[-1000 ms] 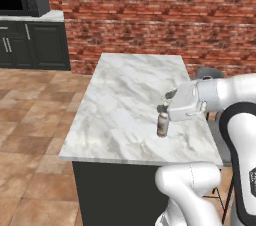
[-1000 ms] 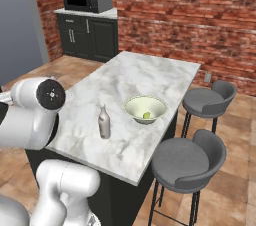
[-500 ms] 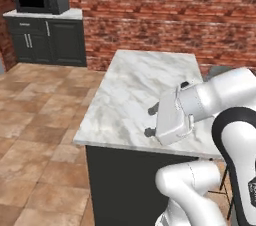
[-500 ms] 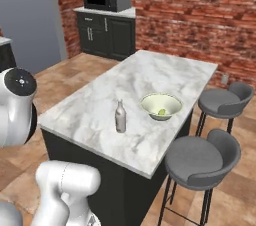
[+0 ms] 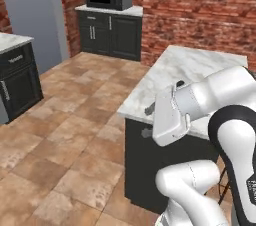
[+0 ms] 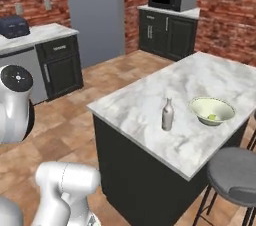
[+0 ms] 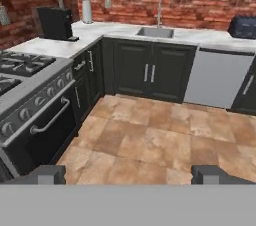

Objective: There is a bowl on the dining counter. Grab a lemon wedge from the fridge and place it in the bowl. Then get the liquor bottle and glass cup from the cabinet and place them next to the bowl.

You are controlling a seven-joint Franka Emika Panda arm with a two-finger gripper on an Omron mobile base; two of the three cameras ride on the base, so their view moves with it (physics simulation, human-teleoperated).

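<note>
- Brick walls and dark cabinets ring the kitchen; the marble tabletop [image 6: 150, 105] carries the task's things.
- Near its right edge stands the bowl [image 6: 211, 110], a lemon wedge [image 6: 212, 117] inside it.
- Just beside the bowl stands the liquor bottle [image 6: 168, 114], upright.
- Judging from this, the glass cup is what remains, calling for a trip to the cabinet.
- Facing the sink wall, the tool [image 7: 129, 174] is spread wide, holding nothing.
</note>
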